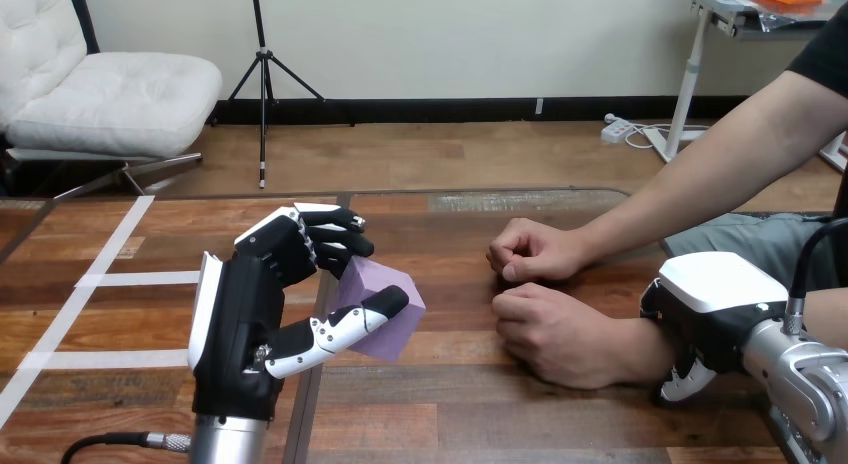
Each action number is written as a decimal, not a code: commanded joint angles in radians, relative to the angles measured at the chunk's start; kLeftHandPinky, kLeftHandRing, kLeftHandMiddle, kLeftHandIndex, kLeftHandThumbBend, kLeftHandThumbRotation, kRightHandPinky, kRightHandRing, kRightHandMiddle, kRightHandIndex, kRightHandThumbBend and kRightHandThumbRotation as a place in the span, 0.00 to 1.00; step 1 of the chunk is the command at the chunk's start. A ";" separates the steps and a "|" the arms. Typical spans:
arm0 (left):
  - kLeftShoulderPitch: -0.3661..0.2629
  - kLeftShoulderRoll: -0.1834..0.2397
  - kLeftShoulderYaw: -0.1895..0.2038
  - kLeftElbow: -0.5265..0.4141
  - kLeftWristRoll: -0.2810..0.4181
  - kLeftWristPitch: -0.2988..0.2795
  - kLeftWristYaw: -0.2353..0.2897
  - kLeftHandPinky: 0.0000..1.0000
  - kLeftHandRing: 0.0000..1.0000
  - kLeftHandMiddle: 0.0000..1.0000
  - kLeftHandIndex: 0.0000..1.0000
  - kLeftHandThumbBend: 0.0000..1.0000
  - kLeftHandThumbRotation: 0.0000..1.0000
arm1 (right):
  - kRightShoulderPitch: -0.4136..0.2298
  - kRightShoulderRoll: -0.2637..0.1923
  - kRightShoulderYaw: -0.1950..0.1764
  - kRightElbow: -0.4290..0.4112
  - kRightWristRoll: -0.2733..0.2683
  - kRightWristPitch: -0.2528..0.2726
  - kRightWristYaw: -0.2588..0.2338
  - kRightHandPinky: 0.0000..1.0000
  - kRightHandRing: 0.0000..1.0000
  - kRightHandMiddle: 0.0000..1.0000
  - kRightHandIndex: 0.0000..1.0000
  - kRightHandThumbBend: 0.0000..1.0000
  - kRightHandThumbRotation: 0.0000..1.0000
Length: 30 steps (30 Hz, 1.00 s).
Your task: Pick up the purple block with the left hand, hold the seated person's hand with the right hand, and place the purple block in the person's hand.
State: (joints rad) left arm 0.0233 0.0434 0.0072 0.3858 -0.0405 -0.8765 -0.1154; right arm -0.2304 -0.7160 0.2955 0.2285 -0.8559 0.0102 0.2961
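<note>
The wooden bench [470, 414] carries strips of white tape [140, 278] at its left. A grey seam [303, 409] crosses it front to back.

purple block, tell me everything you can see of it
The purple block is pale lilac and box-shaped, with crisp edges and a matte, foam-like look. It sits tilted in the left hand, fingers curled over its top and the thumb across its front. It is over the wooden table, apart from the person's hands at its right. It does not touch the table.
</note>
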 commanded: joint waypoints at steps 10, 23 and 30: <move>-0.074 -0.013 -0.011 -0.037 0.006 -0.013 -0.006 0.39 0.45 0.52 0.55 0.72 0.02 | 0.003 -0.014 -0.045 -0.123 0.036 0.017 0.023 0.37 0.45 0.50 0.50 0.74 0.00; -0.079 -0.023 -0.016 -0.036 0.009 -0.015 -0.011 0.39 0.45 0.52 0.55 0.72 0.02 | 0.018 -0.009 -0.069 -0.182 0.058 0.023 0.030 0.39 0.45 0.52 0.51 0.74 0.00; -0.082 -0.030 -0.023 -0.039 0.000 -0.012 -0.021 0.40 0.45 0.52 0.55 0.72 0.01 | 0.023 -0.004 -0.078 -0.208 0.068 0.021 0.031 0.38 0.44 0.50 0.50 0.75 0.00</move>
State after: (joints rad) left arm 0.0186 0.0221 0.0009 0.3858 -0.0323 -0.8765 -0.1271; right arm -0.1825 -0.7160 0.2511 0.1004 -0.8163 0.0418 0.3337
